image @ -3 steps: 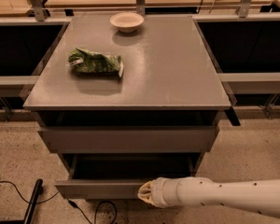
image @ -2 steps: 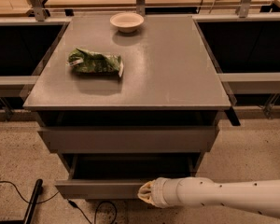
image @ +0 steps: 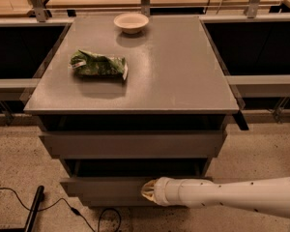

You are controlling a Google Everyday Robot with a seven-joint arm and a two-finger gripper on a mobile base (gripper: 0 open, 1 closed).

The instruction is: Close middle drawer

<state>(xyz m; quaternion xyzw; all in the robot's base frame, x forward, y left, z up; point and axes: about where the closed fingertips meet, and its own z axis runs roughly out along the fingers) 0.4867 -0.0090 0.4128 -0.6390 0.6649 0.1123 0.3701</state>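
Observation:
The middle drawer [image: 101,186] is a wide, shallow grey drawer. It stands pulled out from the grey cabinet [image: 135,144], and a strip of its dark interior [image: 135,168] shows behind its flat front. My gripper [image: 147,191] is at the end of the white arm [image: 222,197], which reaches in from the right. The gripper's tip lies against the drawer's front, right of its middle. The top drawer [image: 135,145] above it is nearly shut.
A green bag [image: 99,65] and a white bowl [image: 131,22] lie on the cabinet top [image: 183,71]. Dark open bins flank the cabinet on both sides. A black cable [image: 63,204] and a dark bar [image: 33,209] lie on the speckled floor at the lower left.
The gripper has moved a little toward the cabinet, and the middle drawer's front sticks out slightly less than before.

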